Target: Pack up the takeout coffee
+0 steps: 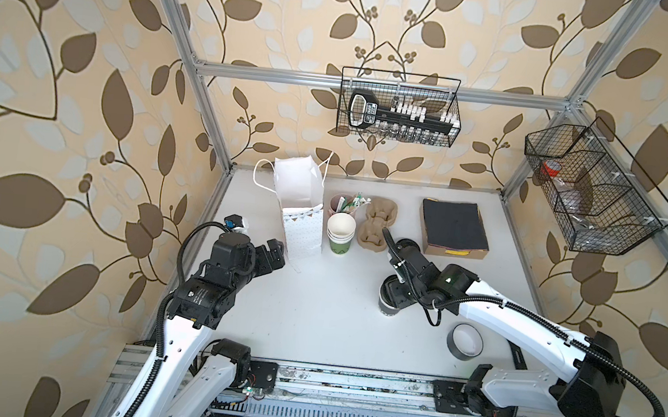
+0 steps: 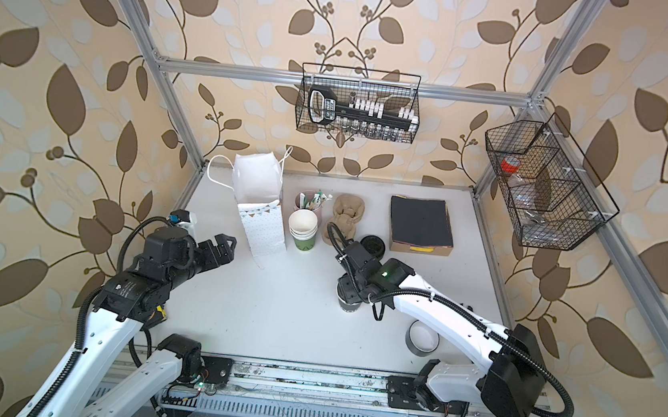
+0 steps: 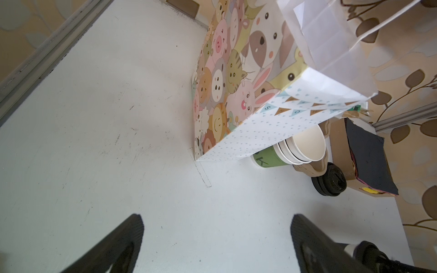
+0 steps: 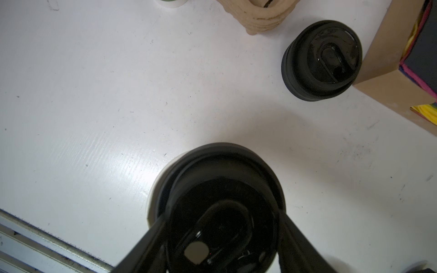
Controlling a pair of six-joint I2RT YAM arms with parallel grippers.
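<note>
Table [image 1: 312, 324]: white and scuffed, with bare surface between the coffee and the bag.
Bag [image 1: 301, 231]: a tall paper gift bag standing upright at the back left, mouth up, handles flopped outward. It looks light and nothing holds it. I'd guess a cup catching its rim on the way in would tip it or fold the mouth shut.
Box [image 1: 453, 229]: cardboard with black sheets on top, at the back right, out of the way.
Paper cups [image 1: 340, 231]: a lidless stack just beside the bag. A low swing towards the bag could knock it over.
Coffee [image 1: 386, 304]: 1 dark cup with a black lid, upright on the table right of the middle. It is well apart from the bag and directly under the right arm's wrist.
Spare lids [image 4: 321, 59]: a black stack against the box corner, near the coffee but not touching it.
Right gripper [image 4: 222, 219]: its 2 fingers press on opposite sides of the coffee's lid, clamped there as far as the wrist view shows. The hold is high. A pale crescent shows beside the lid, and I cannot tell whether the lid is fully seated. If it is not, a lift may pull it off and spill the cup.
Left gripper [image 3: 216, 219]: fingers wide apart and holding nothing, raised beside the bag's near corner. Unless it steadies the bag, the cup goes into a loose bag.
</note>
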